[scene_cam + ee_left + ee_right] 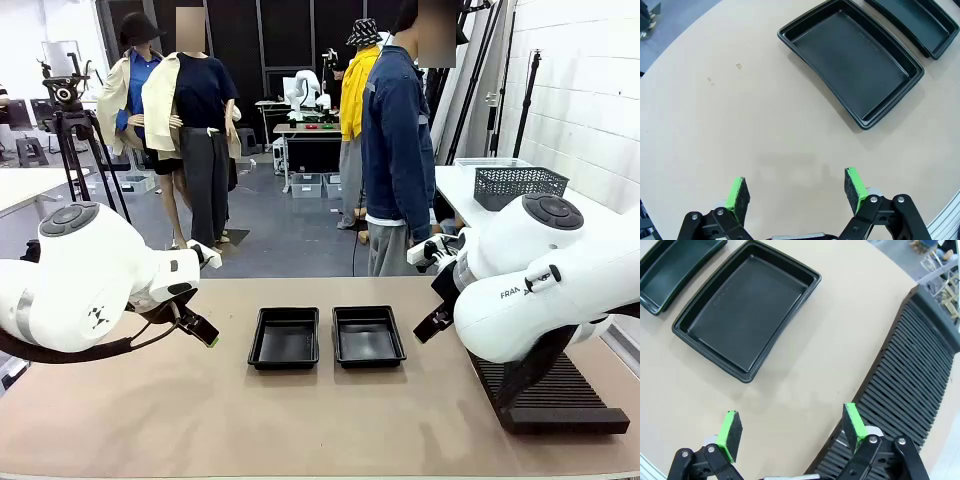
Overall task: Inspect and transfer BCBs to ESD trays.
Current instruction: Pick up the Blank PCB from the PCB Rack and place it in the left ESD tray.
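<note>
Two empty ESD trays (284,365) side by side; left end effector (795,187) and right end effector (791,427) spread wide, holding nothing.

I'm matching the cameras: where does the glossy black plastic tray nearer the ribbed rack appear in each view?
Front view: the glossy black rectangular plastic tray, right of the pair, table centre.
Left wrist view: top right corner, cut off.
Right wrist view: large, upper left of centre.
Shared landmark: the twin black tray beside it.
</note>
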Controlling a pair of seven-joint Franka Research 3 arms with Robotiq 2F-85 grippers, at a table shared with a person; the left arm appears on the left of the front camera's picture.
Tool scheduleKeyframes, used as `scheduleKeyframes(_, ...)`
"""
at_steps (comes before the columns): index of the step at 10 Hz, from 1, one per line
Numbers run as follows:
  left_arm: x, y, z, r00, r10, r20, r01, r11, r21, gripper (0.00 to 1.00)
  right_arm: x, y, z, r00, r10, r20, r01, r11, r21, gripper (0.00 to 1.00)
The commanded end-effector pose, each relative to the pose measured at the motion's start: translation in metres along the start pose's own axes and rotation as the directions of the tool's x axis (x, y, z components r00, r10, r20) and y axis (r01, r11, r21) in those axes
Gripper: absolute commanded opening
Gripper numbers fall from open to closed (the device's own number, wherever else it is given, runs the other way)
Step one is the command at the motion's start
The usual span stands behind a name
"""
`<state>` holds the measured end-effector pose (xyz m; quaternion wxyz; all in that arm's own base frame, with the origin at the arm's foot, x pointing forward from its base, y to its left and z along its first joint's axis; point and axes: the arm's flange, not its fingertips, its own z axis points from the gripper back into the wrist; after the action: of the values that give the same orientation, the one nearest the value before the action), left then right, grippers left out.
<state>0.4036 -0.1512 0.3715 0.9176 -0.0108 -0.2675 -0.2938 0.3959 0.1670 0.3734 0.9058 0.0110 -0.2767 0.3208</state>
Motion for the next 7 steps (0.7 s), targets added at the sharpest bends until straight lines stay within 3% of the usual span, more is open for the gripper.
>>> scheduleKeyframes(1, 0.0, 0.0, 0.0, 1.0, 0.0, 0.0, 0.0, 1.0, 0.0, 1.0, 0.0, 0.0, 0.0, 1.0, 0.0, 0.0, 0.0, 1.0, 0.0, 1.0)
scheduleKeyframes(7, 0.0, 0.0, 0.0, 1.0, 0.0, 0.0, 0.0, 1.0, 0.0, 1.0, 0.0, 0.0, 0.0, 1.0, 0.0, 0.0, 0.0, 1.0, 0.0, 1.0)
